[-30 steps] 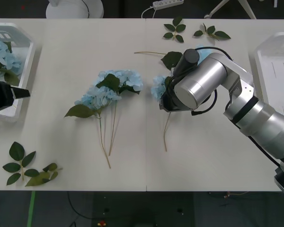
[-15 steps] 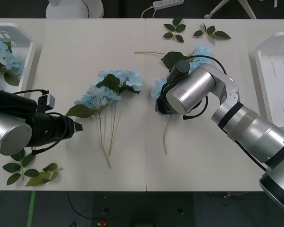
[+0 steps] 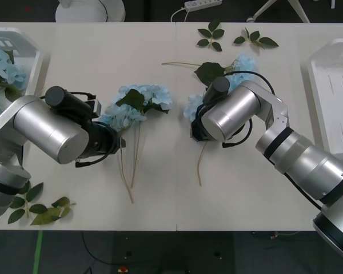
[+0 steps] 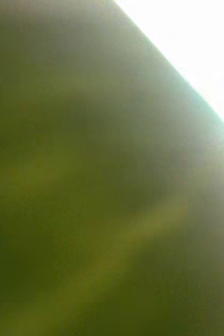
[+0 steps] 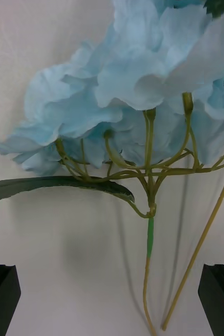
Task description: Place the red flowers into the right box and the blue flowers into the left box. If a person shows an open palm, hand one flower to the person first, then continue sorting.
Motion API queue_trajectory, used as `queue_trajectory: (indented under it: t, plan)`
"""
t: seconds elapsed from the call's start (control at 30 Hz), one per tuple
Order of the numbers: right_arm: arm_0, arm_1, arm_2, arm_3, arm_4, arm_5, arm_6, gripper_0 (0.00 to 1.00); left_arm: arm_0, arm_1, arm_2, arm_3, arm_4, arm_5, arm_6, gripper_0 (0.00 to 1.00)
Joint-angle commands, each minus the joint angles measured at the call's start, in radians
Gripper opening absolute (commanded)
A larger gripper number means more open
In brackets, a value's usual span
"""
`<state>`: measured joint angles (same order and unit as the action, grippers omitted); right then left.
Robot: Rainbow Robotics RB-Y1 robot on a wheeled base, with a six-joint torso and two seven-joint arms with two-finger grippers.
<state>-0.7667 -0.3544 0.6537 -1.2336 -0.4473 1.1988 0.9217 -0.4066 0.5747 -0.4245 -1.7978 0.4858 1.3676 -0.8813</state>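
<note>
Two blue flowers (image 3: 138, 100) lie together at mid-table, their stalks (image 3: 128, 177) pointing toward me. My left gripper (image 3: 118, 141) hovers at their blossom base. In the left wrist view it is open (image 5: 112, 304), black fingertips (image 5: 1, 291) at either side of the green-taped stem (image 5: 150, 241). Another blue flower (image 3: 190, 106) lies to the right, with my right gripper (image 3: 198, 127) low over it under the silver forearm. The right wrist view is a close green blur. A third blossom (image 3: 243, 61) lies farther back. The left box (image 3: 33, 67) holds blue flowers (image 3: 0, 64). The right box (image 3: 327, 64) stands at the right edge.
Bare leaf sprigs lie at the back (image 3: 211, 34) (image 3: 255, 39) and at the front left corner (image 3: 31, 202). The leaf (image 3: 208, 71) and thin stalk of the farther blue flower lie behind my right arm. The table's near middle and right front are bare.
My left arm has swung from the left box across to the pair of flowers at mid-table. My right arm has shifted slightly left and lower over the middle flower.
</note>
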Motion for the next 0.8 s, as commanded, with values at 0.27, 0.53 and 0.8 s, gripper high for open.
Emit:
queue_trajectory:
  t: [0.27, 0.53, 0.8]
  plan:
    - [0.038, 0.020, -0.014, 0.016, 0.024, -0.059, 0.003, 0.50, -0.117, -0.067, -0.140, 0.146, -0.073, -0.084, -0.024, 1.00]
    - [0.038, 0.019, -0.014, 0.032, 0.050, -0.074, 0.014, 0.00, -0.123, -0.076, -0.166, 0.207, -0.119, -0.082, -0.100, 1.00]
    - [0.038, -0.008, -0.006, 0.037, 0.048, -0.076, 0.037, 0.00, -0.141, -0.113, -0.197, 0.350, -0.142, -0.101, -0.125, 1.00]
